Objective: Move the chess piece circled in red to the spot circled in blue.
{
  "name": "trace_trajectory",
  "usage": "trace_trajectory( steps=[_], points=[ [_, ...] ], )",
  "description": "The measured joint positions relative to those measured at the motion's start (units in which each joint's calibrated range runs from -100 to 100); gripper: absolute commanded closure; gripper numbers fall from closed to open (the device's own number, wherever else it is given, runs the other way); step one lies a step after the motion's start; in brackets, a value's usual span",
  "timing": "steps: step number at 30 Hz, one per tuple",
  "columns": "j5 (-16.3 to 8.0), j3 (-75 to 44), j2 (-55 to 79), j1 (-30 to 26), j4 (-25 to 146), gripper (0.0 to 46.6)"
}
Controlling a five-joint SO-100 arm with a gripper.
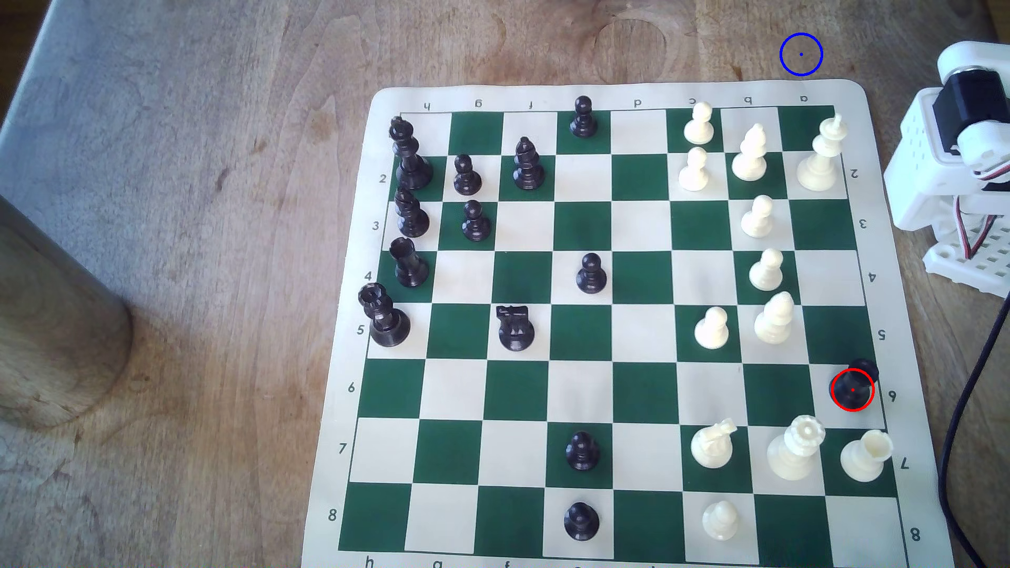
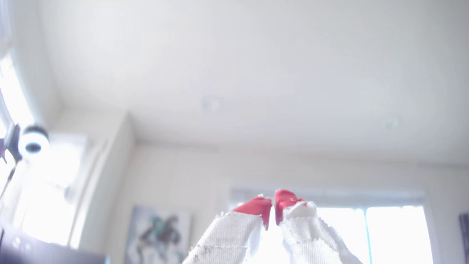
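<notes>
Exterior view: wooden counter [image 1: 218,164] carries a green-and-cream chess mat [image 1: 612,338] taking up the centre and right of the frame. White arm base [image 1: 951,164] sits at the right edge, just beside the mat, with a dark cable [image 1: 962,415] trailing down the lower right.

The chess piece [image 1: 853,386], a short black rook-type, stands in the red ring at the mat's right edge, lower right of frame, on the cream square by the "6" label. The spot [image 1: 801,54] is bare wood in the blue ring, upper right, just above the mat's top edge.

Wrist view: claw [image 2: 272,205] points up at the ceiling, red tips nearly touching with a thin gap, clenched on nothing, well away from the board.

Risks, my read:
- long swing down from up there, so a descent off centre could tip the piece
- white rook [image 1: 866,456] and white queen [image 1: 797,448] sit just below it and a wide claw could clip them
- route to the spot passes the white king [image 1: 822,155]; a low carry would knock it
- cable near the mat edge could snag

Piece is upright, long axis vertical, top leaning toward the upper right in the picture, probably lens perspective. Round, so no facing direction matters.
</notes>
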Motion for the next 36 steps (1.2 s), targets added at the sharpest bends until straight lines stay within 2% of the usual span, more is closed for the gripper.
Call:
trace_trajectory(
  steps=[6, 8, 10, 11, 15, 16, 19, 22, 26, 28, 29, 36],
  points=[
    [-0.2, -8.6, 0.0, 0.1, 27.2, 46.4],
    [-0.3, -14.2, 0.0, 0.1, 42.9, 45.9],
    [-0.2, -17.0, -0.1, -0.8, 52.7, 41.9],
    [-0.3, -18.3, 0.0, -1.9, 57.4, 38.5],
    [1.4, -24.0, -0.1, -7.4, 72.7, 35.0],
    [1.9, -26.3, -0.1, -11.3, 78.7, 34.8],
    [2.6, -28.0, 0.0, -17.6, 90.1, 34.5],
    [2.5, -28.1, 0.0, -22.1, 101.4, 33.8],
    [2.3, -26.8, 0.4, -27.1, 110.8, 28.2],
    [1.3, -26.0, 1.3, -29.6, 113.0, 26.3],
    [0.3, -25.6, 2.1, -32.1, 114.5, 25.9],
    [-2.4, -19.3, 8.0, -37.1, 113.2, 25.9]
  ],
)
